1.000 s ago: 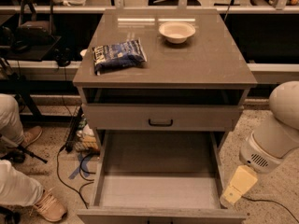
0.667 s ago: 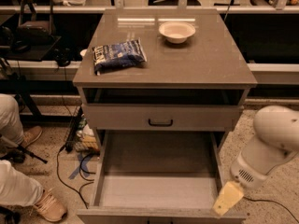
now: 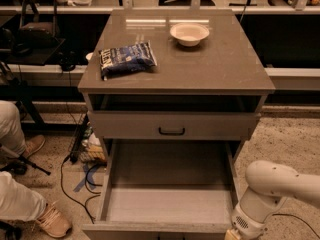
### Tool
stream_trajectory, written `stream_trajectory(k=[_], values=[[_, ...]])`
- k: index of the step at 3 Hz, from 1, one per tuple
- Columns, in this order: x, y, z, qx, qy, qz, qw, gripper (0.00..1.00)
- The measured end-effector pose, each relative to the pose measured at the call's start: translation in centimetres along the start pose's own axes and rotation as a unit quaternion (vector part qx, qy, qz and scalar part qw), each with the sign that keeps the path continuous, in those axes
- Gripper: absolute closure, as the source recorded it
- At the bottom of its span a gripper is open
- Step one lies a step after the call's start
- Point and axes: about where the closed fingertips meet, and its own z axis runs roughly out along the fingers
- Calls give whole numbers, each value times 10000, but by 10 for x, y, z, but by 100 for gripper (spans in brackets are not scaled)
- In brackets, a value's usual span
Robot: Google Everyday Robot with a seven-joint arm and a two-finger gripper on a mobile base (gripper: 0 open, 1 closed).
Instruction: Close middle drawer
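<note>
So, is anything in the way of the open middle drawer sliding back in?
Nothing visible. The middle drawer is empty, and the opening under the top drawer shows no object. The end effector is at the drawer's front right corner, at the picture's bottom edge, mostly cut off.

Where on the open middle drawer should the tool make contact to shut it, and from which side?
The middle drawer stands far out, so press its front panel from the front, pushing toward the cabinet. Its handle is out of view. The tool sits at the front right corner.
</note>
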Motion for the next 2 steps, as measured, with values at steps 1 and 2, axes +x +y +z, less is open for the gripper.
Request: stream_trajectory(k=[1,2], values=[[7,-14,52,25,133,464,9988,87],[-9,-35,72,243,-403,891,9949,100]])
